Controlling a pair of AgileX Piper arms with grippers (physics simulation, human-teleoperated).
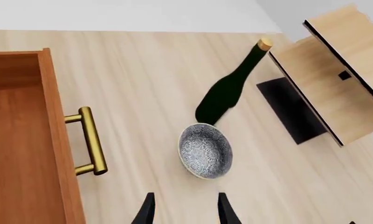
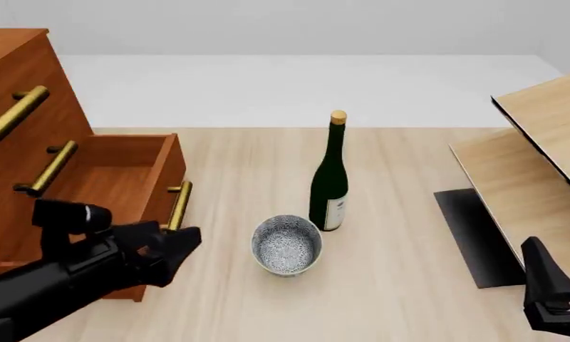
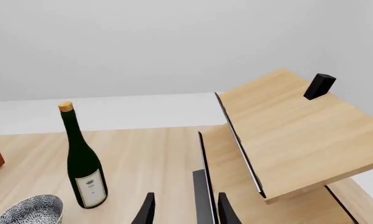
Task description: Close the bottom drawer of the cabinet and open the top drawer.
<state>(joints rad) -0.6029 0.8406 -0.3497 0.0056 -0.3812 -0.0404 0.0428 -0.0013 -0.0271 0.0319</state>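
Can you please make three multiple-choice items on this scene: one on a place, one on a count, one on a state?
1. Where does the bowl stand?
A. inside the bottom drawer
B. on the table, in front of the bottle
C. on the shelf unit

2. How many brass handles show on the cabinet in the front view?
A. one
B. two
C. three

3. In what state is the bottom drawer?
A. pulled out
B. pushed shut
C. taken out of the cabinet

Answers:
1. B: the bowl sits on the table, nearer the camera than the bottle.
2. C: one handle shows on each drawer.
3. A: its hollow inside is visible, while the top drawer is flush.
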